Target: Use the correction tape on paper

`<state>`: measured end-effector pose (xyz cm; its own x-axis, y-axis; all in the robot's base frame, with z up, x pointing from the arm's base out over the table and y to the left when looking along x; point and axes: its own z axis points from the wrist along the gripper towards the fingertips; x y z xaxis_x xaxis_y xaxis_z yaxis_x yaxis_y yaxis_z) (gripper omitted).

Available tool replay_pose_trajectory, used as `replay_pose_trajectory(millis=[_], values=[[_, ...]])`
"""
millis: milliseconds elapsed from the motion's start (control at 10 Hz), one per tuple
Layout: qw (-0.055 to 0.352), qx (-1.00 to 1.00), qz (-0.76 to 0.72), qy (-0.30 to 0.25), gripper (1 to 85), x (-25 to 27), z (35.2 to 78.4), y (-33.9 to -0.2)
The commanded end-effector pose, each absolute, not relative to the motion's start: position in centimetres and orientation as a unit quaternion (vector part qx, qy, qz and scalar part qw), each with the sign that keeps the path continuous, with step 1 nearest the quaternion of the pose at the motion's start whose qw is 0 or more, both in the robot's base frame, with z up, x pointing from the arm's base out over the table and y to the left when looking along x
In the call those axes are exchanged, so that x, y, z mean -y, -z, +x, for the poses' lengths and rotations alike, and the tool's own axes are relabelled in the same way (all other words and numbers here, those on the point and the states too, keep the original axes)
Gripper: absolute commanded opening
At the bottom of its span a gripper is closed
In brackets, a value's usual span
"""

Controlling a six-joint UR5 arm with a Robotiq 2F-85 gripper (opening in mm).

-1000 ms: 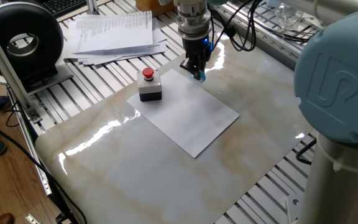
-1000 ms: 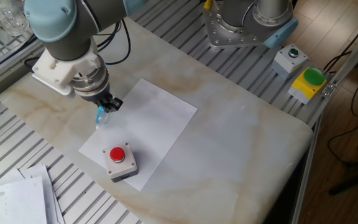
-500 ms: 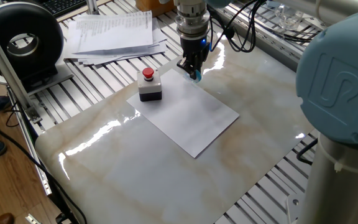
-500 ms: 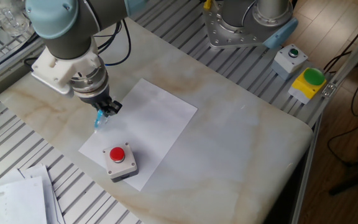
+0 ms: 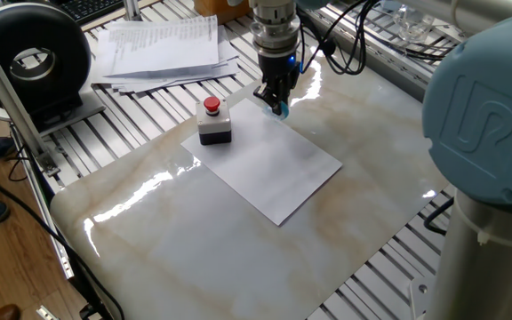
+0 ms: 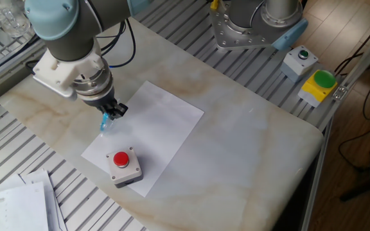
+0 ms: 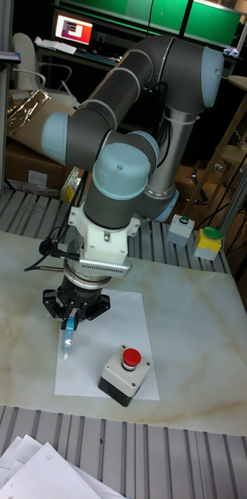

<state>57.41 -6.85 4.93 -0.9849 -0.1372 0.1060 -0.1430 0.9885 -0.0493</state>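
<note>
Here, in one fixed view, the gripper (image 5: 277, 96) pinches the correction tape (image 5: 282, 108) and holds it over the far corner of the paper (image 5: 269, 164), with the tip right at the sheet. The button box (image 5: 214, 122) sits on the left corner of the paper. To do this step well, I think the arm should press gently and pull the tape in a straight line, away from the box. In the other fixed view, the gripper (image 6: 110, 114) holds the blue tape (image 6: 104, 122) pointing down by the left edge of the paper (image 6: 148, 136). I cannot tell if the tip truly touches. In the tall fixed view, the tape (image 7: 67, 334) hangs from the gripper (image 7: 74, 313) near the sheet's left edge (image 7: 104, 343). Any white mark on white paper is too hard to see, and the fingers hide only the top of the tape.
</note>
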Motion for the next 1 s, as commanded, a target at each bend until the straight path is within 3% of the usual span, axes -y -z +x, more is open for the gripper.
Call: replay_pose_trajectory(millis=[0, 900], values=[[0.053, 0.995, 0.077, -0.029, 1.7, 7.3, 57.1, -4.8], [0.066, 0.995, 0.071, -0.014, 1.7, 7.5, 55.3, -4.3]])
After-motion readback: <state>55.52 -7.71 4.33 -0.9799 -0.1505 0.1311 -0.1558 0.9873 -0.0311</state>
